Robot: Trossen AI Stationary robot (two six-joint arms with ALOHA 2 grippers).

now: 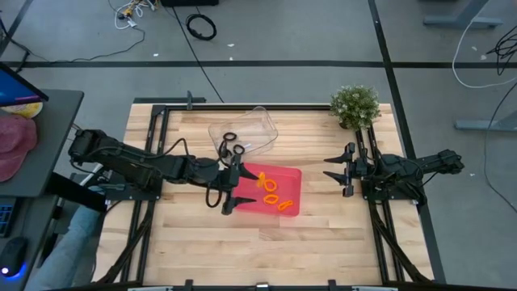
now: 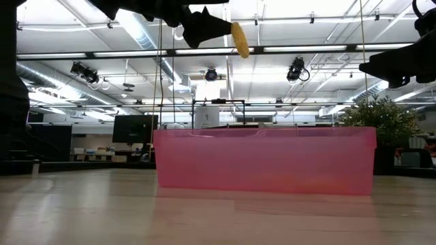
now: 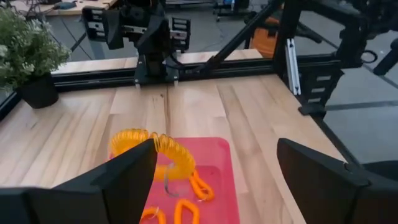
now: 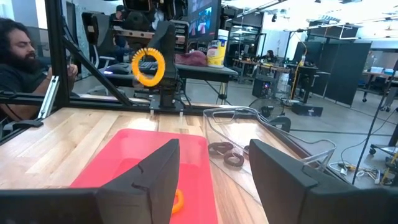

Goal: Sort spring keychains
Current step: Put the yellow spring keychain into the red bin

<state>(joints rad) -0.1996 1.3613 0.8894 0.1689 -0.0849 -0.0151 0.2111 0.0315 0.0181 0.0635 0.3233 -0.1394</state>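
High view: the left gripper (image 1: 229,187) hangs over the red tray's (image 1: 292,175) near edge with its jaws spread wide, yet an orange spring keychain (image 3: 157,149) dangles hooked on one finger, likely snagged rather than pinched. Beyond it, three black keychains (image 1: 232,143) sit in the clear bin (image 1: 262,123). Farther right, the right gripper (image 1: 332,167) waits, open.

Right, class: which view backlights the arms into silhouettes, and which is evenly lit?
Low view: ceiling strips backlight the left gripper and right gripper into silhouettes; the orange keychain and red tray glow. High view: even light over the table.
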